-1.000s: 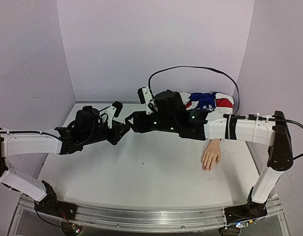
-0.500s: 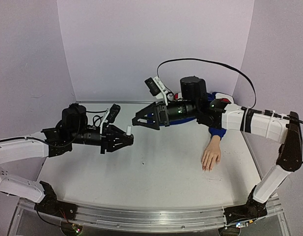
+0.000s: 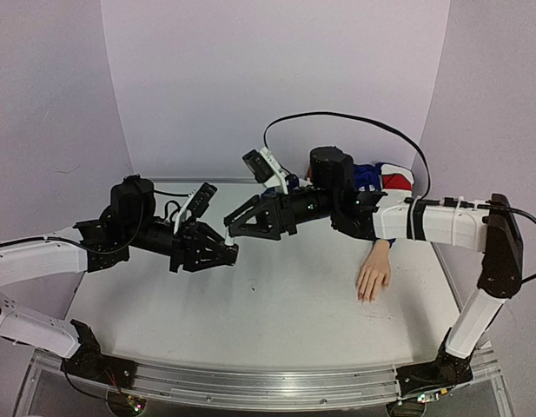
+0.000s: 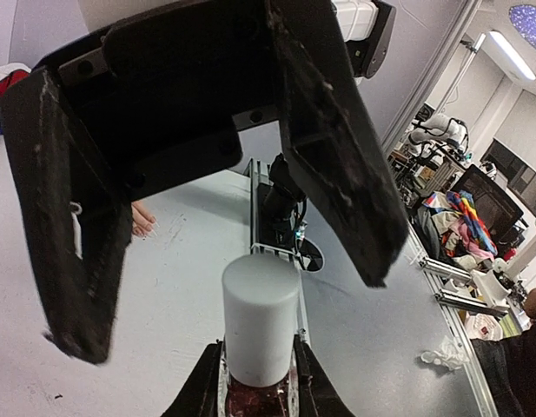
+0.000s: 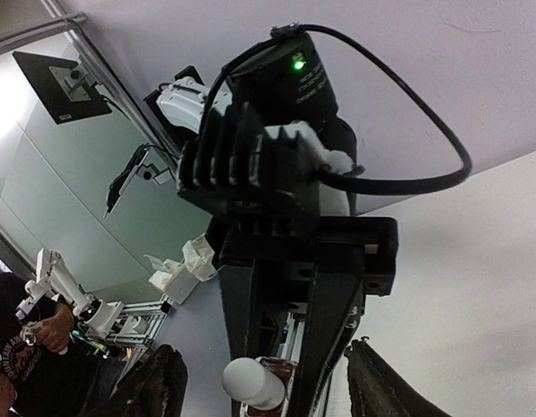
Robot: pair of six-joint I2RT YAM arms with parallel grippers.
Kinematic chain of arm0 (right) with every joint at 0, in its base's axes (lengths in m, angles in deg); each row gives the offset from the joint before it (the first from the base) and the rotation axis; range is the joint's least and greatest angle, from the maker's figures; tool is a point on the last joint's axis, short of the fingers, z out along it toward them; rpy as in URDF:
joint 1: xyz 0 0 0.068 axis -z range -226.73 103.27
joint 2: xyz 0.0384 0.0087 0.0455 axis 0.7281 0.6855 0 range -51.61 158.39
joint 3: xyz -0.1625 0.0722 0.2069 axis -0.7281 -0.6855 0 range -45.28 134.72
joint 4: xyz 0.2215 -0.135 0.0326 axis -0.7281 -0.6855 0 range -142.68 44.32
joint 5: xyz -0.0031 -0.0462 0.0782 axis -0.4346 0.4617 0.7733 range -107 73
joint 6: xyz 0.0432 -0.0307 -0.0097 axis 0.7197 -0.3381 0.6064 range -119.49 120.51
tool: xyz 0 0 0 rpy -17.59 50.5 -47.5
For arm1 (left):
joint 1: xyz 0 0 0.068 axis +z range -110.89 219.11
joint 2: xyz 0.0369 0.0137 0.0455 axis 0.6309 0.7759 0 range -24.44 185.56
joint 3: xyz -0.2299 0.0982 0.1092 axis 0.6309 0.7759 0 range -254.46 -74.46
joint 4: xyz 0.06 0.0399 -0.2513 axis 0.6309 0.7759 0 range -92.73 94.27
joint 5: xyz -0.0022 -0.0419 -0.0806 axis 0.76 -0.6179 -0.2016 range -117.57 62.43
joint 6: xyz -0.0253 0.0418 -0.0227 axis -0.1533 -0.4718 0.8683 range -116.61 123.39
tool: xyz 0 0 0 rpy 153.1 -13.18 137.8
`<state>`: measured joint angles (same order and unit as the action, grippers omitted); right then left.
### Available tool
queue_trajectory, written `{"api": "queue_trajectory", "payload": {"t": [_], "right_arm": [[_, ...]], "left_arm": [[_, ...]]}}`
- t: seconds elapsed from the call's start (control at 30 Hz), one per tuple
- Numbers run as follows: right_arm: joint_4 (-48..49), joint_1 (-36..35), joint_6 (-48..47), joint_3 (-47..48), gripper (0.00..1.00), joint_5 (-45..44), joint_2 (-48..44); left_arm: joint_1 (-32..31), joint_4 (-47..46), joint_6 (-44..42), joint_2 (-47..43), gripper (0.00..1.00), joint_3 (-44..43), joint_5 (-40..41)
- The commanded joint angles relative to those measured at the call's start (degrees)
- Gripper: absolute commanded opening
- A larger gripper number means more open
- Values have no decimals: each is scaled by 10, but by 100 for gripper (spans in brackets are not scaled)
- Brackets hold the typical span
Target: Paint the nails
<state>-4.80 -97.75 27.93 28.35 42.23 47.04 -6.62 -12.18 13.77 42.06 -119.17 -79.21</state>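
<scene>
My left gripper [image 4: 257,387] is shut on a small dark red nail-polish bottle [image 4: 257,401] and holds it up off the table, white cap [image 4: 261,317] pointing at the right arm. My right gripper [image 5: 269,388] is open. Its two black fingers [image 4: 337,148] stand wide on either side of the cap [image 5: 250,382] without touching it. In the top view both grippers meet left of centre, right [image 3: 234,229] above left [image 3: 228,254]. The pale mannequin hand [image 3: 373,276] lies palm down at the right, its tiny nails [image 3: 365,297] towards the near edge.
A heap of blue, red and white cloth [image 3: 376,177] lies at the back right behind the right arm. A black cable [image 3: 354,119] arcs above that arm. Lilac walls close in the white table [image 3: 276,304] on three sides.
A second ago the two grippers were together at the bottle. They then drew apart, baring the white cap. Now the right gripper has come back, its open jaws either side of the cap.
</scene>
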Motion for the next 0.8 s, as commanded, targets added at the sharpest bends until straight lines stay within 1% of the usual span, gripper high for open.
{"api": "queue_trajectory", "payload": {"t": [0.0, 0.23, 0.43, 0.5, 0.53, 0.6, 0.63, 0.7, 0.77], "right_arm": [[57, -20, 14, 17, 58, 39, 7], [57, -27, 18, 22, 29, 46, 16], [57, -30, 21, 16, 8, 38, 18], [57, -31, 22, 10, 0, 29, 15], [56, -31, 23, 7, 0, 18, 13], [39, -32, 20, 2, 0, -28, 9], [12, -32, 8, 4, 0, -66, 7], [-86, -44, -36, 20, 0, -195, 2], [-152, -68, -46, 33, 0, -365, 1]], "left_arm": [[2, -23, 6, 1, 0, -33, -26], [2, -24, 2, 1, 0, -34, -23], [2, -24, -10, 7, 0, -34, -9], [2, -24, -19, 7, 0, -33, 10], [2, -24, -23, 9, 0, -34, 28], [2, -23, -26, 5, 0, -32, 105], [2, -23, -30, 1, 0, -28, 164], [2, -23, -34, -9, 0, -21, 316], [2, -24, -35, -11, 0, -20, 453]]}}
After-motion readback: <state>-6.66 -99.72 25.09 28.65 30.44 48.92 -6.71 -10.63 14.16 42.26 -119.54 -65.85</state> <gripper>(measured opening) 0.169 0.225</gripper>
